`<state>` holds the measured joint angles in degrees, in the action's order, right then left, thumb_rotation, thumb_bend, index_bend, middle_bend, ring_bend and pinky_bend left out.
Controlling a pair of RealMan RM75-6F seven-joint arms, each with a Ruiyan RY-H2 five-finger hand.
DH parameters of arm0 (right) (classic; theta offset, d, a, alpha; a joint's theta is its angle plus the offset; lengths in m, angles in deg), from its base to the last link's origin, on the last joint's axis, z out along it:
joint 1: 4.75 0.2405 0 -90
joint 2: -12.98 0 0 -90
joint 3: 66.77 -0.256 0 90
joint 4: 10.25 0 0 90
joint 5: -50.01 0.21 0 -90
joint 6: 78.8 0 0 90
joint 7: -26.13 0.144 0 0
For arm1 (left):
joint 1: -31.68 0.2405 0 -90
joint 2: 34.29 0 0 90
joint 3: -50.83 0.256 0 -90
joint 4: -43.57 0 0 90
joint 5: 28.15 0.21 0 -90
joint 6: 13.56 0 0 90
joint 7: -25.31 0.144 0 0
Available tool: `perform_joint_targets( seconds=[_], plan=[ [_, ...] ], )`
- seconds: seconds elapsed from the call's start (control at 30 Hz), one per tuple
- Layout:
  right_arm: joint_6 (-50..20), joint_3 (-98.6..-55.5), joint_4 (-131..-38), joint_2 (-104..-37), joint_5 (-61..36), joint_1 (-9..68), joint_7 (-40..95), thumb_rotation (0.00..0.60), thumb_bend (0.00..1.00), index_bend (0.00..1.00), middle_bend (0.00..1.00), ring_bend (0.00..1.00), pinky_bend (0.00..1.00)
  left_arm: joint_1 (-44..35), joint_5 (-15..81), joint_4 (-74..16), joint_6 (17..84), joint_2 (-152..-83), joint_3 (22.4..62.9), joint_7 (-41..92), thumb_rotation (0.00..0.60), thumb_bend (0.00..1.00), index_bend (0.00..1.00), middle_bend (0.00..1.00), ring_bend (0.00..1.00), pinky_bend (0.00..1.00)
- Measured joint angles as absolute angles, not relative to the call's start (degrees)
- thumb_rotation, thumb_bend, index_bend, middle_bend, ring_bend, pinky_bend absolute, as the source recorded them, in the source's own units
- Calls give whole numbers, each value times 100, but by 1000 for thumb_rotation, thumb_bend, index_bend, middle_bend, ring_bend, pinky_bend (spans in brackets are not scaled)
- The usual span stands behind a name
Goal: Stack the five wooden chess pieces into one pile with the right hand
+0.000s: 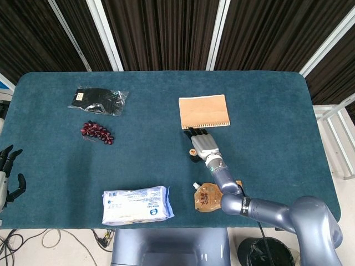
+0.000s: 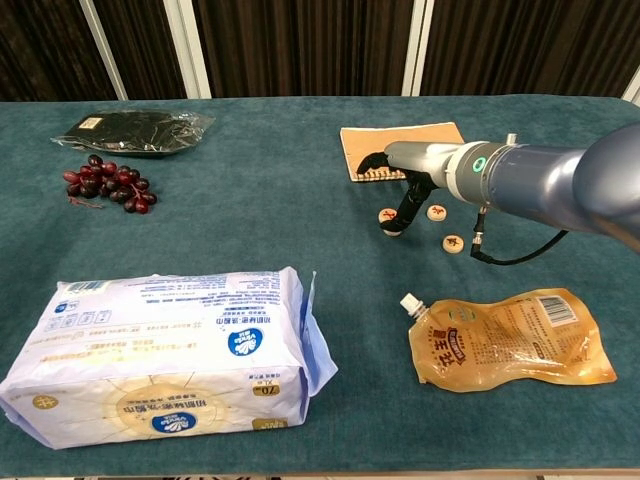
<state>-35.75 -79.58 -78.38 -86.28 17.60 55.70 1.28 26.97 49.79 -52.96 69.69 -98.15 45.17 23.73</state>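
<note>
Chest view: right hand (image 2: 400,195) reaches out over the middle of the bench (image 2: 250,240), palm down, dark fingers (image 2: 398,222) curled down around the pile of chess pieces (image 2: 388,218). The pile reads as a short stack of wooden discs, red mark on the top face; how many are in it cannot be told. Fingers touch or nearly touch its right side; whether they actually pinch it is not clear, since the hand hides the contact.

Two loose chess pieces lie flat on the cloth just to the right: one (image 2: 437,212) near the wrist, another (image 2: 453,243) a little nearer the camera. Both are apart from the pile, so the stacking looks unfinished.

Head view: same right hand (image 1: 202,145) sits just below the notebook (image 1: 203,111), and covers most of the pieces; only the pile's round top shows at its left.

Judgement: the hand is low and cupped over the pile either to steady it or to settle a disc on top; a sideways nudge could topple it.

Left hand (image 1: 8,173) is at the left bench edge, fingers apart, holding nothing, well clear of the work.

Elsewhere: grapes (image 2: 108,183), dark packet (image 2: 135,131), tissue pack (image 2: 165,350), brown pouch (image 2: 505,339).
</note>
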Motion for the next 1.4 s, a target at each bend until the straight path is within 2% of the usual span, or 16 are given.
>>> perform_joint_targets(
  seconds=[1.1,1.4],
  plan=[
    [-3630,-8038,-7655,-8710,1808,5547,87,600,406,132,0,0,0,2705,4969,-5291,6978,-9810,4516,2371,600,624,150,0,0,0],
    [-3595,-8079,-8002,-8379,1692,5453,180,600,405,136,0,0,0,2704,4962,-5281,6969,-9807,4513,2355,600,624,150,0,0,0]
  ],
)
